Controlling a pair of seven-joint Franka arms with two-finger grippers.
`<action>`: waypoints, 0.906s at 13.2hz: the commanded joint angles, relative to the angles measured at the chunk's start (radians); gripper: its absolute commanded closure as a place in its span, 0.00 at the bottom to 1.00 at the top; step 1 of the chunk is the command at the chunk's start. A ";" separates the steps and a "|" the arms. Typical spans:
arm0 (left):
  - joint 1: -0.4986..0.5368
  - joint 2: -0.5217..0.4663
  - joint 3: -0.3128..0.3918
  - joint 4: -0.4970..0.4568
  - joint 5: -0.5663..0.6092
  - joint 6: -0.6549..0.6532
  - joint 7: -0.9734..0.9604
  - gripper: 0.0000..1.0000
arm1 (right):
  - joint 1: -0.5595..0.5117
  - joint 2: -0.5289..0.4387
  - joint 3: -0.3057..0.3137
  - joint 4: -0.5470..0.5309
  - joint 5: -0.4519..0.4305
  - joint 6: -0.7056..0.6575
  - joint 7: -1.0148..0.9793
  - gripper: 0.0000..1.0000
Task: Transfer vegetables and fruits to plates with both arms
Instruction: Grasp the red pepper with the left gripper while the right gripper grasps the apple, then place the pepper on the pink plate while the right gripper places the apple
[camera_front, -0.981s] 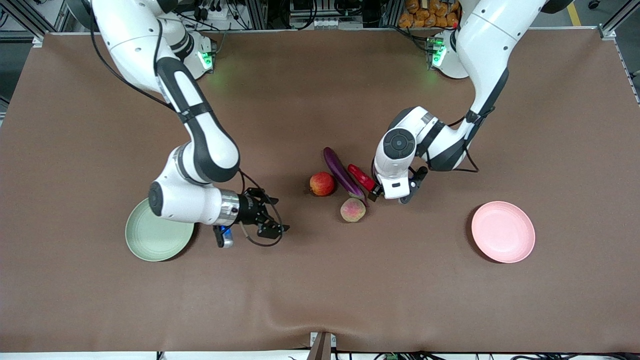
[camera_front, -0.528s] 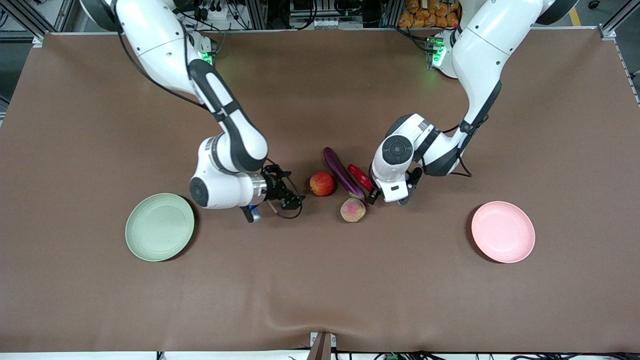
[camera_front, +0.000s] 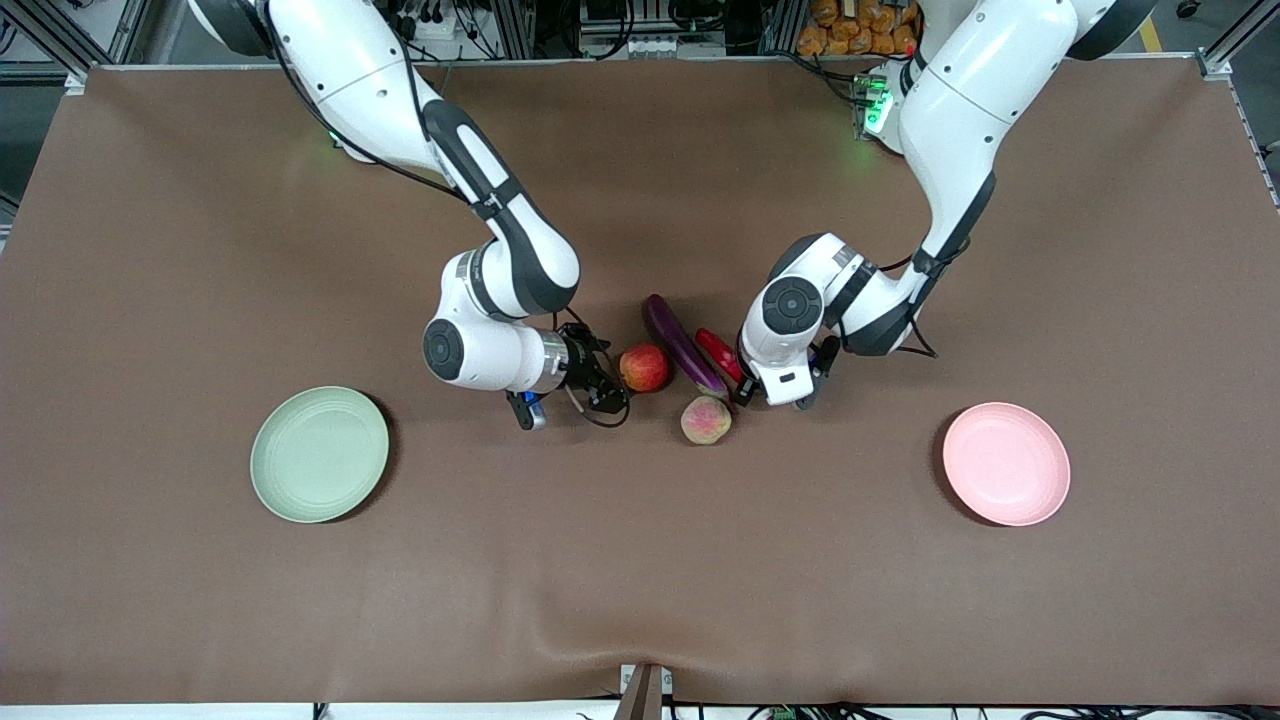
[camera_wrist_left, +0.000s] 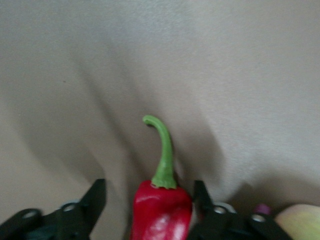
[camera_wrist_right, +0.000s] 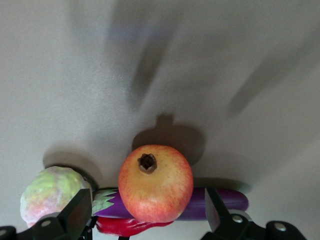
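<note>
Nothing is sitting on either plate yet, so all four transfers are remaining. The left end effector (camera_front: 745, 392) is straddling the chili (camera_wrist_left: 161, 212), jaws partly closed around it but not visibly gripping. The right end effector (camera_front: 608, 388) is hanging wide open, framing the pomegranate (camera_front: 644, 367) and holding nothing. Count: one pomegranate, one peach (camera_front: 706, 420), one eggplant (camera_front: 683, 343), one chili, clustered mid-table; one green plate (camera_front: 318, 468) toward the right arm's end, one pink plate (camera_front: 1006, 464) toward the left arm's end.
</note>
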 joint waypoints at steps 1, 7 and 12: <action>0.018 -0.076 -0.003 -0.012 0.025 -0.029 0.014 1.00 | 0.051 -0.003 -0.008 -0.017 0.019 0.026 0.012 0.00; 0.208 -0.253 -0.009 0.007 0.005 -0.229 0.441 1.00 | 0.070 0.040 -0.009 -0.017 0.017 0.089 0.009 0.00; 0.460 -0.197 -0.009 0.124 0.004 -0.233 0.845 1.00 | 0.087 0.043 -0.013 -0.030 0.012 0.166 0.014 0.44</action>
